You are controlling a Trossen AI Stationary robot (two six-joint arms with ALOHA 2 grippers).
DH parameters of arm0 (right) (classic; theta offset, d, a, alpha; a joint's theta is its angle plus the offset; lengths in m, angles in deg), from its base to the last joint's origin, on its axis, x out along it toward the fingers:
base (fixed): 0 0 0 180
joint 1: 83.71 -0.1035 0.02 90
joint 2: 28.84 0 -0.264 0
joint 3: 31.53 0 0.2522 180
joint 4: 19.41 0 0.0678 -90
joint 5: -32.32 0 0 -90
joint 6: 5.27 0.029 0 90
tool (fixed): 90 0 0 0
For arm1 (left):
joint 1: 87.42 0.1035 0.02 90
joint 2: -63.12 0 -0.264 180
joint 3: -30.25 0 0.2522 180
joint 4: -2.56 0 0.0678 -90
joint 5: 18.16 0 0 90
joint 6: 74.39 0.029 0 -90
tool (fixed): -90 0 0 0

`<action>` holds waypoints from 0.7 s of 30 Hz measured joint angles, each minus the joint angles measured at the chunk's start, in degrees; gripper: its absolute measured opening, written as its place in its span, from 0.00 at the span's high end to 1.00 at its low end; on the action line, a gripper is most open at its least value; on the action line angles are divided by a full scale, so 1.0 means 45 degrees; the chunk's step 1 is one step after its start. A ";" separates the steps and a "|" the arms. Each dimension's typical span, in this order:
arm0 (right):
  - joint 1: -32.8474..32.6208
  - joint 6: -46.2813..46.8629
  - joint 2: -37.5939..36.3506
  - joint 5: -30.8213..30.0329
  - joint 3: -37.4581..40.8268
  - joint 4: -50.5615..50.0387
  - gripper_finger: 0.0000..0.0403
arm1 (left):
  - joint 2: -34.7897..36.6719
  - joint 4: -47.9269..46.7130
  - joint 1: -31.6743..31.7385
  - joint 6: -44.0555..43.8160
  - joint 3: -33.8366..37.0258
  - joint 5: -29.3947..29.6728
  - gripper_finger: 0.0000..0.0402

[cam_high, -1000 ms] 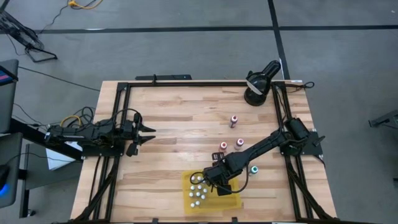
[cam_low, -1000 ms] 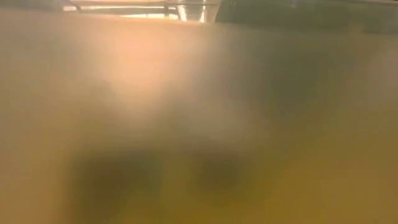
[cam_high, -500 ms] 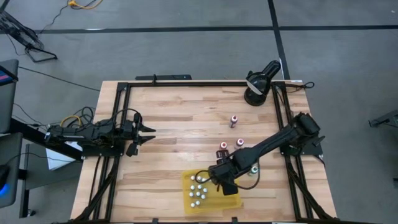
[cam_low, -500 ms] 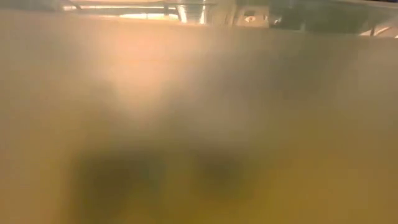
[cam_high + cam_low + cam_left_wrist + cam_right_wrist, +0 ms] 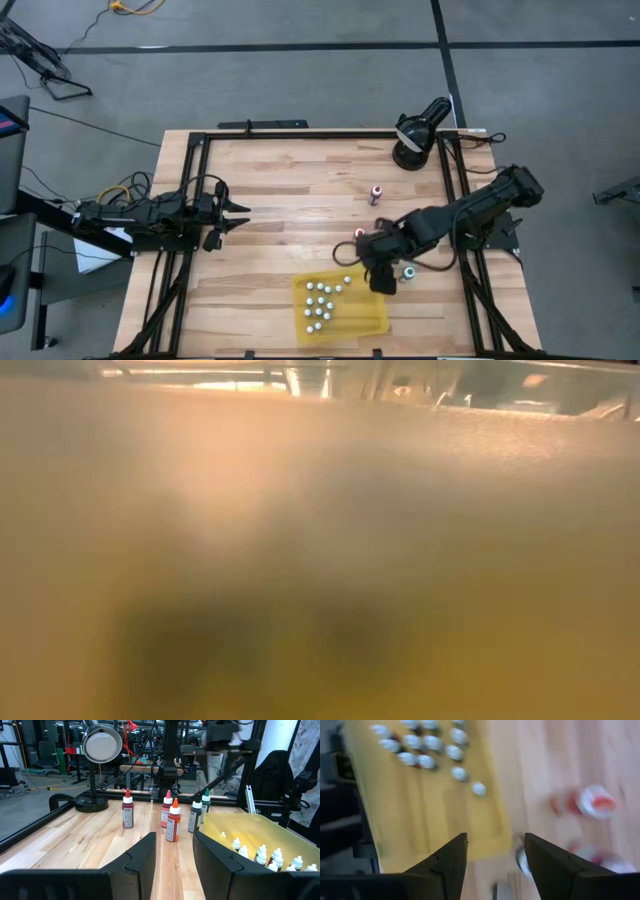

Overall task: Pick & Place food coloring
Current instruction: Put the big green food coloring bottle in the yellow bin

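Observation:
Several tiny food coloring bottles with white caps point(image 5: 318, 303) stand in a flat yellow tray point(image 5: 365, 318) near the table's front edge; they also show in the right wrist view point(image 5: 427, 750). More bottles stand on the wood: a red-capped one point(image 5: 376, 192), another point(image 5: 358, 234), a teal-capped one point(image 5: 408, 271). The left wrist view shows several of them upright point(image 5: 173, 820). My right gripper point(image 5: 368, 262) hangs open above the tray's far right corner, pointing steeply down, nothing between its fingers point(image 5: 495, 865). My left gripper point(image 5: 240, 212) waits open and level at the table's left side.
A black lamp point(image 5: 415, 135) stands at the table's far right corner. A dark metal frame point(image 5: 300, 135) runs round the table edges. Bare wood lies between the left gripper and the tray. The low view is filled by a yellow blur close to the lens.
My right gripper has risen from inside the tray and gone toward the table's right and far side, rolling a little at the wrist. It now hangs above the tray's far right corner. White-capped bottles that it covered in the tray now show.

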 joint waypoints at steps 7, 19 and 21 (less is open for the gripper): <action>0.0714 0.5821 -0.0971 -0.0005 0.0000 -0.3405 0.53 | -0.0002 -0.0001 0.0002 0.0003 0.0000 0.0000 0.70; -0.0798 1.1183 -0.1500 -0.0413 0.0005 -0.6128 0.49 | -0.0001 -0.0004 -0.0002 0.0004 0.0000 0.0000 0.70; -0.1131 1.1385 -0.1500 -0.0492 0.0005 -0.6068 0.49 | -0.0003 -0.0002 0.0000 0.0000 0.0000 0.0000 0.70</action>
